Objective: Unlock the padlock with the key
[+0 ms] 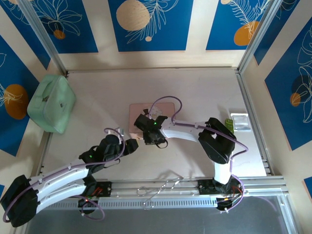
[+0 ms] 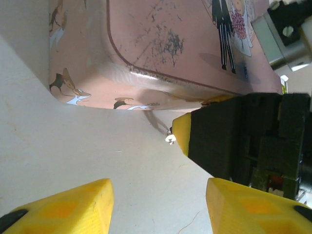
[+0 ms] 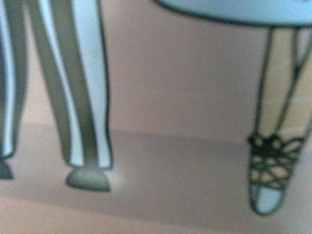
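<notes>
we see the left gripper [image 2: 157,195] near the pink tin [image 2: 161,44], jaws apart. the right gripper [image 2: 181,135] we see over the tin.

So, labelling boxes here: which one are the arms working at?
The pink illustrated tin in the middle; the mint-green case sits apart at the far left.

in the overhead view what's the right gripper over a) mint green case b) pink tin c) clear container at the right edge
b: the right gripper hangs over the near part of the pink tin, whose far edge shows behind it.
</notes>
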You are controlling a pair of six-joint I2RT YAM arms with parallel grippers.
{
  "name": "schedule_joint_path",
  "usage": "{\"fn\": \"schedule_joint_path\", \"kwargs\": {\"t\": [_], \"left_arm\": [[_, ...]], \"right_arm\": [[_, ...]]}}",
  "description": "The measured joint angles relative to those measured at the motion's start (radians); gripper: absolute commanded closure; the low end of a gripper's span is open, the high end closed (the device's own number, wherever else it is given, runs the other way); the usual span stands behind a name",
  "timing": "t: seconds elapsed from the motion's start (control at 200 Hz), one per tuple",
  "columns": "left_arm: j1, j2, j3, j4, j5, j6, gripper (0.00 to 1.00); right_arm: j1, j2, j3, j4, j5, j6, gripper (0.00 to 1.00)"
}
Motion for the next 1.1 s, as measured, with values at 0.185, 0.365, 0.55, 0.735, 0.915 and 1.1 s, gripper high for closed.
{"fn": "schedule_joint_path", "kwargs": {"t": [0.185, 0.365, 0.55, 0.735, 0.915, 1.1], "left_arm": [[-0.058, 0.014, -0.069, 0.095, -0.052, 0.009, 0.54], [-0.129, 0.144, -0.087, 0.251, -0.088, 0.031, 0.65], [-0.165, 0.321, -0.085, 0.441, -0.091, 0.059, 0.63], [-0.166, 0.455, -0.064, 0.557, -0.085, 0.070, 0.64], [-0.166, 0.546, -0.051, 0.658, -0.082, 0.077, 0.64], [-0.165, 0.610, -0.050, 0.729, -0.084, 0.084, 0.54]], "right_arm": [[-0.034, 0.015, 0.033, -0.046, -0.070, -0.002, 0.86], [-0.064, 0.015, 0.043, -0.064, -0.138, -0.013, 0.86], [-0.079, 0.021, 0.060, -0.092, -0.179, -0.027, 0.86], [-0.086, 0.022, 0.063, -0.098, -0.194, -0.035, 0.87], [-0.090, 0.022, 0.063, -0.099, -0.205, -0.035, 0.87], [-0.095, 0.022, 0.063, -0.098, -0.209, -0.035, 0.87]]}}
